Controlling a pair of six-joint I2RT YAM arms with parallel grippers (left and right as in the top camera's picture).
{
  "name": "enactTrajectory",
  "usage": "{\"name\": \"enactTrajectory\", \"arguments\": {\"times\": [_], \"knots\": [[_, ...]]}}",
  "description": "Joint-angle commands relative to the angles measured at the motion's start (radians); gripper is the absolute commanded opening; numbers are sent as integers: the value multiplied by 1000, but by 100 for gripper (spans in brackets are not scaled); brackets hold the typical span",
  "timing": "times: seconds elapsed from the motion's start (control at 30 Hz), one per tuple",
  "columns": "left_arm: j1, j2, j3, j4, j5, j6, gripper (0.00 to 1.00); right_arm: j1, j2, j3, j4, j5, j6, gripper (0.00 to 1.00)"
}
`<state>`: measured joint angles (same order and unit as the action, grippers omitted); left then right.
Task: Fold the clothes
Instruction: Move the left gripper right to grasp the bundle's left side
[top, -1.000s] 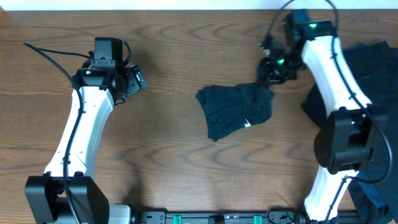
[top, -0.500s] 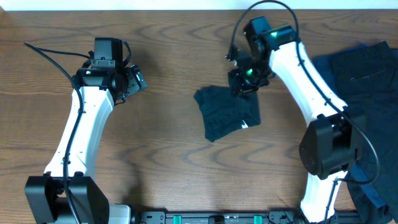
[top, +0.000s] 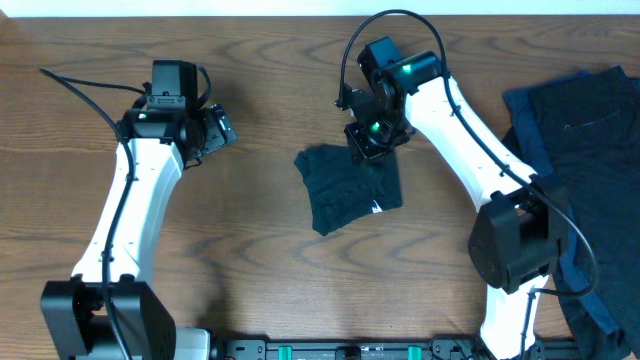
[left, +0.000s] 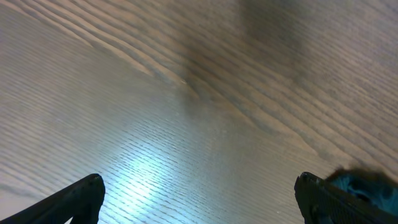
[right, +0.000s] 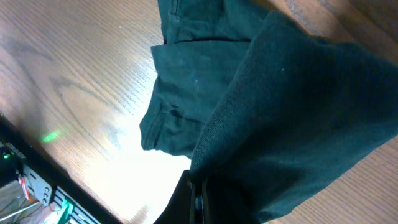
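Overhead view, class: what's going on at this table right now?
The right gripper is shut on the upper edge of a crumpled dark garment lying mid-table, not yet folded. The left gripper hangs open over the bare wooden table on the left, touching nothing. More dark clothes sit in a pile at the right edge.

The table (top: 260, 270) is mid-brown wood with darker, sweeping grain. The garment (top: 350, 185) near its middle is very dark navy, almost black, with a small white label (top: 377, 208). The pile (top: 585, 130) at the right edge is dark navy, bordered by a brighter blue piece (top: 522, 130). The left arm (top: 130, 215) and right arm (top: 460, 120) are white with black joints; a green light (top: 405, 68) glows on the right one.
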<state>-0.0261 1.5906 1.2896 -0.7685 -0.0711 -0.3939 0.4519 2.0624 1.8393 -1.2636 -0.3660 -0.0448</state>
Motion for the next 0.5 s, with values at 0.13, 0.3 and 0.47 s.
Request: {"name": "enactTrajectory", "arguments": {"times": [0.13, 0.3, 0.47], "knots": [[-3, 126, -10, 11, 290, -11, 6, -19, 10, 9, 20, 4, -9, 1], [-30, 215, -10, 10, 506, -4, 6, -25, 10, 9, 34, 14, -9, 1], [-63, 256, -10, 11, 659, -4, 6, -26, 10, 9, 41, 26, 0, 1]]}}
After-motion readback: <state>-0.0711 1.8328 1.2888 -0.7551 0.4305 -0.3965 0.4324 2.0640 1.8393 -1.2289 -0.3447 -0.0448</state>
